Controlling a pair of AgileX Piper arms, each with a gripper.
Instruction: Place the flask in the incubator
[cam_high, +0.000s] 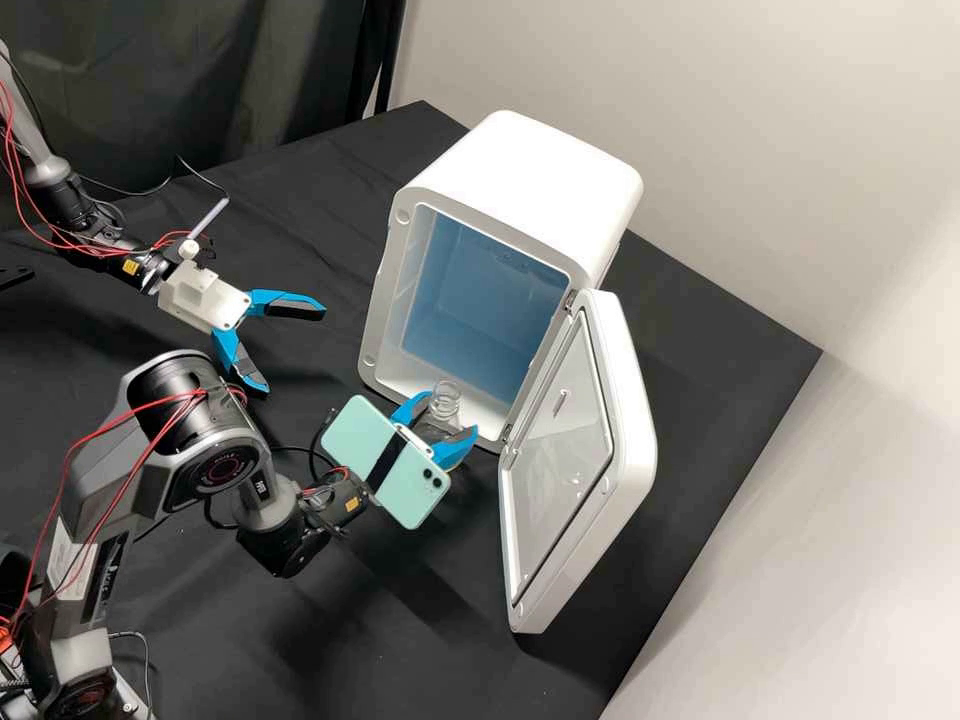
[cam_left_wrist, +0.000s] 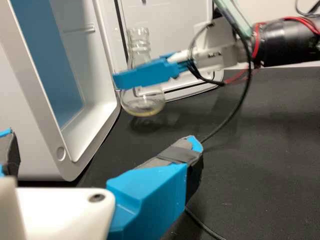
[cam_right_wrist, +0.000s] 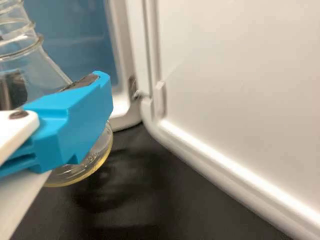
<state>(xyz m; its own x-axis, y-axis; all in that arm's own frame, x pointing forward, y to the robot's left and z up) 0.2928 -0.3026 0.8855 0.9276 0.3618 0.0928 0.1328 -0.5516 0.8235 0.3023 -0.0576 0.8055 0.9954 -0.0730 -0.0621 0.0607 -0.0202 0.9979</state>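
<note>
High view: the glass flask (cam_high: 446, 398) was held clamped by the right gripper (cam_high: 437, 427) at the mouth of the open incubator (cam_high: 520, 185), beside its door (cam_high: 600, 480). The left gripper (cam_high: 290, 347) was spread wide, empty, nearby.

We see a tabletop (cam_high: 700, 330) covered in black cloth (cam_high: 420, 640), creased in places. Well behind the blue fingers (cam_high: 285, 303) a dark curtain (cam_high: 200, 80) hangs, and beside it a plain white wall (cam_high: 760, 120) rises. Ahead of the fingers, past the tabletop's edge, we see a pale wall (cam_high: 850, 560).
</note>
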